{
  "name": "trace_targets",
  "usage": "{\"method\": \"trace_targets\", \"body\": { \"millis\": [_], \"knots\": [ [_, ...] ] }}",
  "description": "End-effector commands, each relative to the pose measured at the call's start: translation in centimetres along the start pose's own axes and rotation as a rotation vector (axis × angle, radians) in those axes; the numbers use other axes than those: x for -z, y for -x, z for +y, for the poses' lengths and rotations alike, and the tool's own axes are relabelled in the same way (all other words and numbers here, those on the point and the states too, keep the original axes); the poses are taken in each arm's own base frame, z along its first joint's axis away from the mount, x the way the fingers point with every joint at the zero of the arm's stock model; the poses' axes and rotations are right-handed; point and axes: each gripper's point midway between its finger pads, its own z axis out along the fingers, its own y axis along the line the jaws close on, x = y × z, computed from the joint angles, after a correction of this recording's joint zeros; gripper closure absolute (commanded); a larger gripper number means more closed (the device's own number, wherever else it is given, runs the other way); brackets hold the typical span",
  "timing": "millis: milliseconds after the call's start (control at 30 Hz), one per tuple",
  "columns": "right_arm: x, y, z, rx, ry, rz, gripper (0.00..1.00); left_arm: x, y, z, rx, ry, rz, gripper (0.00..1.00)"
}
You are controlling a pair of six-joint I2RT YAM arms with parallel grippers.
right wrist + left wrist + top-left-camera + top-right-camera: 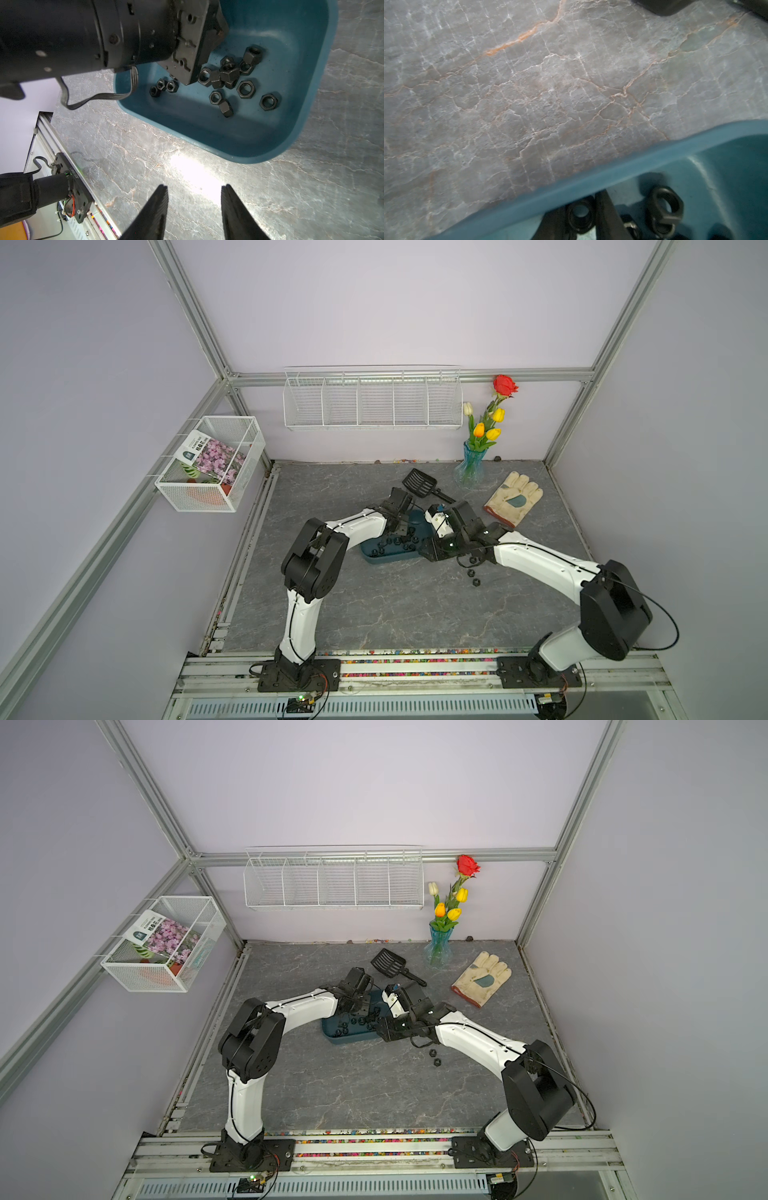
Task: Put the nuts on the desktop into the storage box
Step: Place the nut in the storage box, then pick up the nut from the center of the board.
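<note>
Left claw [400, 530] low inside shallow teal-blue plastic storage box [197, 124], pinching one small black hexagonal metal nut [579, 214]; right claw [194, 187] spread and empty above grey stone-look desk [415, 605]. Best released low, avoiding bounce-out; stray nuts [476, 582] right of box next.
</note>
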Motion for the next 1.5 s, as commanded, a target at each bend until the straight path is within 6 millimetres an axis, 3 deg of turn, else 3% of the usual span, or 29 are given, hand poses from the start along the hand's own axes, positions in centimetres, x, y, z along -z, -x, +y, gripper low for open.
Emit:
{"method": "trace_targets", "body": {
  "millis": [0,433,667,900,1133,1300,1467],
  "knots": [
    [-0.2,0.4,-0.1,0.007,-0.001,-0.007,0.54,-1.1,-1.6,0.1,0.004,-0.003,0.041,0.79],
    [0.0,0.1,-0.1,0.003,-0.002,-0.005,0.54,-0.7,-1.2,0.0,0.002,-0.007,0.036,0.59],
    [0.9,0.1,-0.5,-0.001,-0.036,-0.027,0.54,1.9,1.1,-0.9,-0.016,-0.034,-0.042,0.58],
    [2.5,-0.6,-2.5,-0.072,-0.121,-0.063,0.54,6.6,3.4,-4.6,-0.104,-0.050,-0.158,0.58],
    [4.7,-2.9,-6.3,-0.221,-0.201,-0.115,0.54,10.6,4.5,-7.4,-0.119,-0.126,-0.220,0.57],
    [6.1,-5.8,-8.4,-0.286,-0.272,-0.113,0.53,11.5,4.1,-10.8,-0.148,-0.250,-0.196,0.57],
    [6.9,-8.7,-9.5,-0.340,-0.299,-0.117,0.53,10.9,3.1,-14.8,-0.210,-0.316,-0.157,0.57]
  ]
}}
